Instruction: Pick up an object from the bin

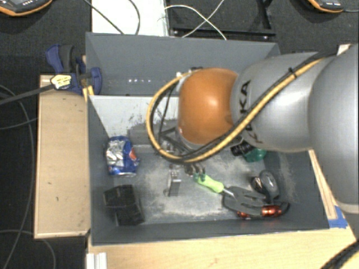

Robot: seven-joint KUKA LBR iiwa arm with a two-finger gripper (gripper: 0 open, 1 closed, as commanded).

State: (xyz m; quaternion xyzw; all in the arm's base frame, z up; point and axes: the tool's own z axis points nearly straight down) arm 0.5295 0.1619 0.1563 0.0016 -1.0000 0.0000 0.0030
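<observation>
My gripper (172, 187) hangs below the orange wrist cover over the bare floor in the middle of the bin, with nothing seen in it. Just to its right lies a small tool with a bright green handle (209, 182), slanting down to the right. A crushed blue and silver can (122, 156) lies to the left of the gripper by the bin's left wall. A black block (123, 204) sits in the near left corner.
Along the near right of the bin lie a dark grey tool with a copper-red part (253, 204) and a round grey thing (267, 182). A teal thing (256, 154) peeks from under the arm, which covers the right back of the bin.
</observation>
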